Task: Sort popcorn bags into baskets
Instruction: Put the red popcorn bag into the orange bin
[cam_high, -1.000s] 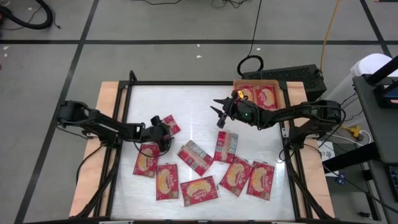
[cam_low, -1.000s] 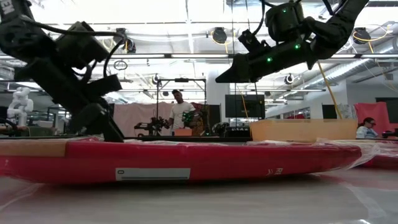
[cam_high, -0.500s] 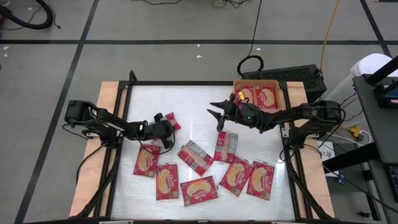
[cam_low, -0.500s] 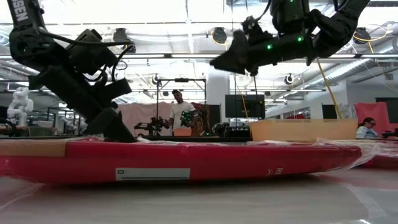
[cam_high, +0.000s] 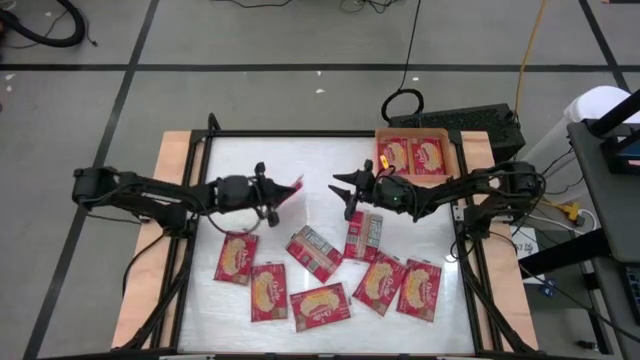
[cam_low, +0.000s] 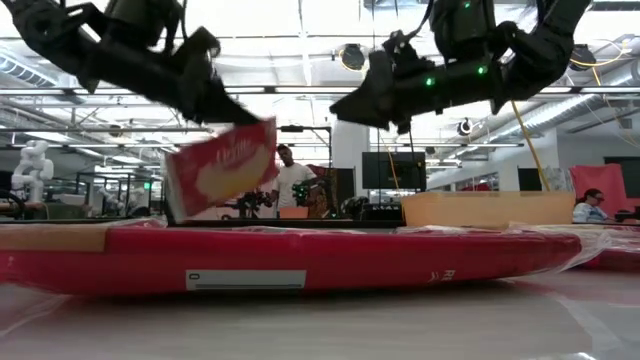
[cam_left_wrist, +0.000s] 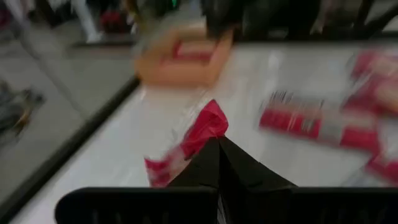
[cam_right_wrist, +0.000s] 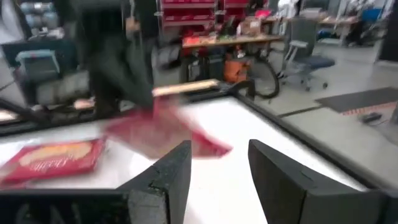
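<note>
A white table top (cam_high: 320, 160) sits in a black frame with bare wood strips (cam_high: 175, 150) along its nine o'clock and three o'clock sides. At one o'clock beyond the table lies a black box-like unit (cam_high: 480, 120) with a looped black cable (cam_high: 402, 102) beside it. A yellow cable (cam_high: 530, 45) runs off toward one o'clock. In the low view a person (cam_low: 292, 183) stands behind the table at twelve o'clock, a white humanoid figure (cam_low: 33, 165) at nine o'clock. A blue office chair (cam_right_wrist: 305, 53) shows in the right wrist view.
</note>
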